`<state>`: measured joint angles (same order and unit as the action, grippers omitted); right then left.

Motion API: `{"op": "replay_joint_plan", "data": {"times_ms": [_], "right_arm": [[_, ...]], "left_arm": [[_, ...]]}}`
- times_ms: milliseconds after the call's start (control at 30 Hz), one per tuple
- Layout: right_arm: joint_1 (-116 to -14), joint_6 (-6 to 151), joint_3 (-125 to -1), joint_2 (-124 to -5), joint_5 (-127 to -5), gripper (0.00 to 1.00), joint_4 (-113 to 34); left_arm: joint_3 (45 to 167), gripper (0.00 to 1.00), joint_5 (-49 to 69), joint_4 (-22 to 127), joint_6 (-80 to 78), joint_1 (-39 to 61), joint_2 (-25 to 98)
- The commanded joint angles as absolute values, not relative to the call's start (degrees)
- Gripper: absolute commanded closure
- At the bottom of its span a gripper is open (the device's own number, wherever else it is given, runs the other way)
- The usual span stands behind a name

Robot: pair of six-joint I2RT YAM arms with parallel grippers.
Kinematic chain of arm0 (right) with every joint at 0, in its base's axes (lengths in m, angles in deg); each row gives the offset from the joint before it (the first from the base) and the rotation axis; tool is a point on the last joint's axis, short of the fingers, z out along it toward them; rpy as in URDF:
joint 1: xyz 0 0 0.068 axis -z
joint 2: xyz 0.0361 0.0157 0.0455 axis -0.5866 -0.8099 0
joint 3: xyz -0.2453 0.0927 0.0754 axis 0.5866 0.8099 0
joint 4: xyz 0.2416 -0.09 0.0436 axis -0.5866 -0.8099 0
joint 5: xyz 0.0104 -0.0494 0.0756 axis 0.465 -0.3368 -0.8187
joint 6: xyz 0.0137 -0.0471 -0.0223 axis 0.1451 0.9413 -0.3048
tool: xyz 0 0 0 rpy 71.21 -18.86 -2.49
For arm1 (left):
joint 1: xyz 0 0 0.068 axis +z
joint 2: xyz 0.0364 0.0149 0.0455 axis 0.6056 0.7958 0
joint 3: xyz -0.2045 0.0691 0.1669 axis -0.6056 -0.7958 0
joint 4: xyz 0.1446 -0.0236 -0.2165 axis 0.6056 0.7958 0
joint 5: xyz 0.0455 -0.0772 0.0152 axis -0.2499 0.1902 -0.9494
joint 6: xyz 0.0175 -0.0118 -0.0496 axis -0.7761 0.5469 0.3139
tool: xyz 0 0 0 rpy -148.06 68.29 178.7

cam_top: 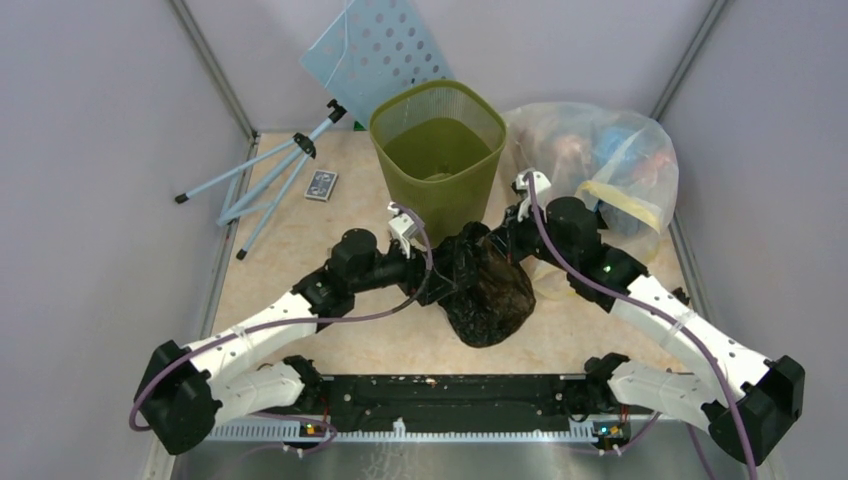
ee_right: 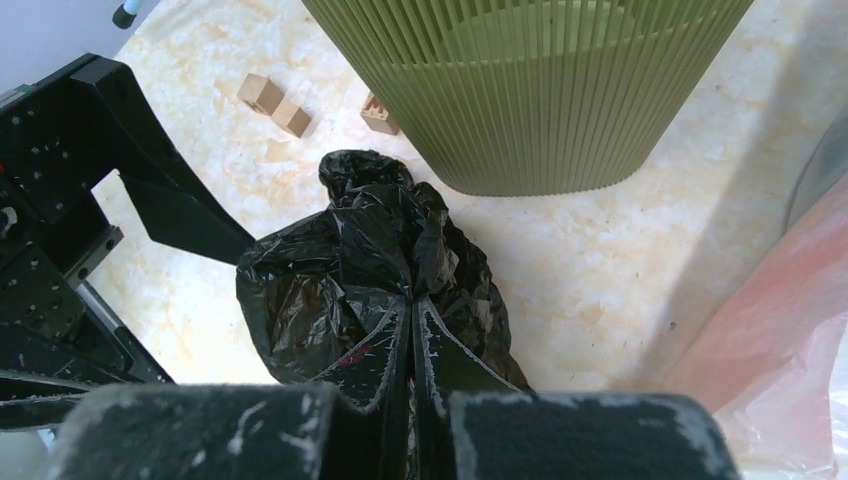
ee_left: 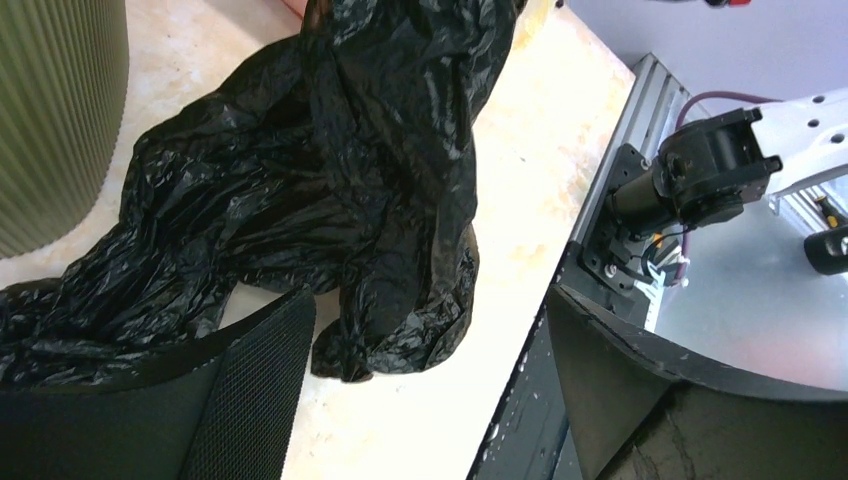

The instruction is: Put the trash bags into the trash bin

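Note:
The black trash bag [cam_top: 487, 292] is a crumpled bundle just in front of the olive-green trash bin [cam_top: 437, 150]. My right gripper [ee_right: 412, 312] is shut on the bag's top [ee_right: 370, 260], and the bag hangs below the closed fingers. My left gripper [ee_left: 430, 385] is open, its fingers [ee_left: 250, 390] wide apart, and the bag [ee_left: 330, 180] lies just ahead of them and drapes against the left one. In the top view the left gripper [cam_top: 438, 278] is at the bag's left side and the right gripper [cam_top: 503, 243] at its upper edge. The bin shows in both wrist views [ee_right: 530, 90] [ee_left: 50, 110].
A clear bag of colourful rubbish [cam_top: 600, 165] sits right of the bin, close to my right arm. A pale blue perforated board [cam_top: 375, 50] leans behind the bin. A tripod [cam_top: 270, 175] and a small card [cam_top: 321, 185] lie at left. Small wooden blocks [ee_right: 275, 105] lie near the bin's base.

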<state>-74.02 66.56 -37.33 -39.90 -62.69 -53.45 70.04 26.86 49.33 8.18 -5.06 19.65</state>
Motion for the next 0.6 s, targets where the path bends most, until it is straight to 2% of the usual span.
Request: {"op": "replay_joint_plan", "data": {"times_ms": [0,233,367,400,467,533,567], "right_arm": [[-73.55,63.87,-37.66,-40.45,-62.82,1.00,-50.21],[-73.02,62.10,-37.14,-39.93,-61.40,1.00,-48.74],[-72.51,61.33,-36.47,-39.66,-60.41,1.00,-48.13],[-72.44,61.16,-36.24,-39.62,-59.73,1.00,-48.11],[-72.11,60.66,-35.56,-39.28,-56.23,1.00,-47.96],[-71.38,60.23,-34.83,-38.70,-51.30,1.00,-47.81],[-71.07,60.33,-34.49,-38.32,-47.91,1.00,-47.77]], "left_arm": [[69.00,0.12,26.90,35.61,11.62,-5.65,22.49],[68.97,0.19,28.84,28.63,13.52,-6.54,30.58],[69.79,0.31,29.70,25.77,14.22,-6.76,35.34],[69.83,0.38,30.26,24.23,14.52,-6.84,36.46],[70.11,0.62,31.19,21.21,14.40,-6.84,38.49],[72.42,0.90,28.73,25.08,12.57,-6.77,38.97],[73.80,0.99,26.20,28.93,11.43,-6.76,38.63]]}}
